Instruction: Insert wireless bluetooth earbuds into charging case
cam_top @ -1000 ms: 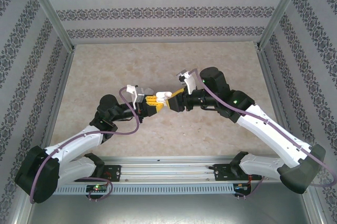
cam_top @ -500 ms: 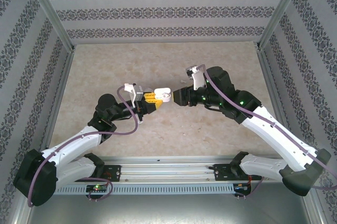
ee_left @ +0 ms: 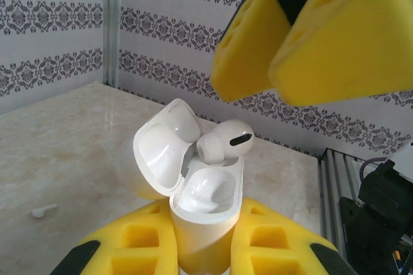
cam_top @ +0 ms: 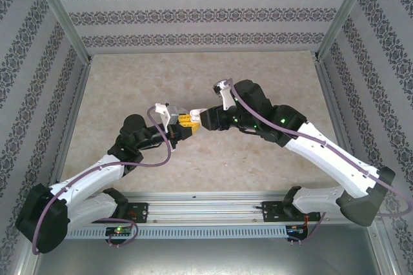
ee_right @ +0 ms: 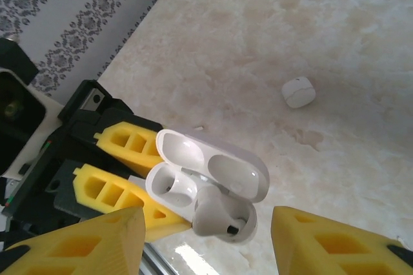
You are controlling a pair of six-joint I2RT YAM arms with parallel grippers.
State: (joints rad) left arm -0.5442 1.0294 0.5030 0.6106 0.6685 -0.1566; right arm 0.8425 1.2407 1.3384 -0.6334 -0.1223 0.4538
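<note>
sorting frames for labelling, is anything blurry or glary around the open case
Left wrist: open case sharp, right gripper's fingers above it soft-edged. Right wrist: case crisp, small glare patch on the table near it. Top external: evenly lit, case tiny.

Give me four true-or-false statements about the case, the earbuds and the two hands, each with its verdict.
1. The left hand holds the case with its lid open. True.
2. Both slots of the case are filled. False: one earbud sits in it, and the other slot is empty.
3. The right hand is clamped on an earbud. False: it is open and holds nothing.
4. A second case lies closed on the table. True.
</note>
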